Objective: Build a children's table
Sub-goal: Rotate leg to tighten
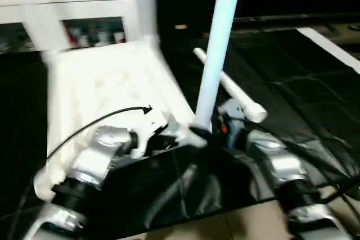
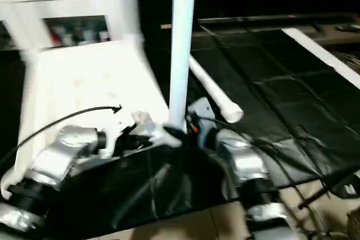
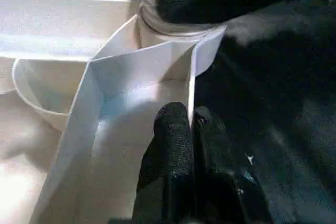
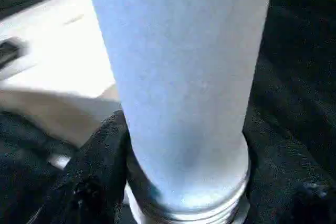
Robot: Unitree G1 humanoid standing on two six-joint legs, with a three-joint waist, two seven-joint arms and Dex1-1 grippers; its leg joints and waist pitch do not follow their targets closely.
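My right gripper is closed around the base of an upright table leg, black fingers wrapped on either side just above its threaded end, and I hold that leg standing near vertical over the near right corner of the upturned table top. My left gripper is pinched shut on the thin side wall of the table top right at that same corner, steadying it. The corner socket sits directly under the leg's threaded end, so I judge the coming move runs straight down along the leg's long axis, with a twist; the right arm is the one to do it. The table top lies underside up on the dark floor mat, with another leg already standing at its far corner and a loose leg lying on the mat just beyond my right gripper. How deep the threads already sit in the socket I can't make out, since a black finger covers that joint, and the upright leg's upper end is cut off
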